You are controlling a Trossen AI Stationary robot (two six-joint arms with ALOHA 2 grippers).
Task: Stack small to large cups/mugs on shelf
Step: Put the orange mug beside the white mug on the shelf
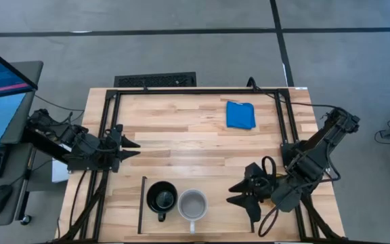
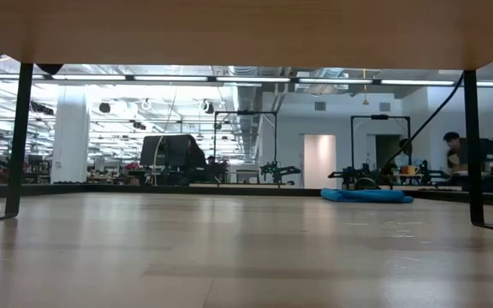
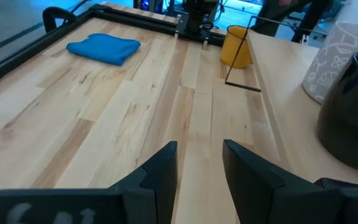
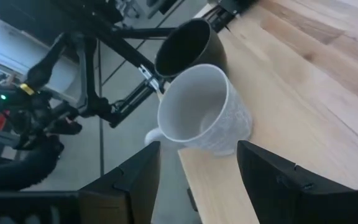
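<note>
The black mug [image 1: 161, 198] and the pale grey-white mug [image 1: 192, 203] stand upright side by side on the wood-plank shelf [image 1: 175, 220] at the table's near edge, right of a thin black bar [image 1: 143, 203]. The yellow mug [image 3: 236, 46] shows only in the left wrist view, standing beyond the white mug [image 3: 331, 59] by the other thin bar [image 3: 241, 86]; my right arm hides it from above. My right gripper [image 1: 235, 194] is open and empty, just right of the white mug [image 4: 204, 115]. My left gripper [image 1: 133, 149] is open and empty at the table's left.
A folded blue cloth [image 1: 240, 114] lies at the far right of the table and shows in the low view [image 2: 365, 195]. A black metal frame [image 1: 195, 90] runs around the tabletop. A person [image 2: 454, 147] is in the room beyond. Bare wood lies in the table's middle.
</note>
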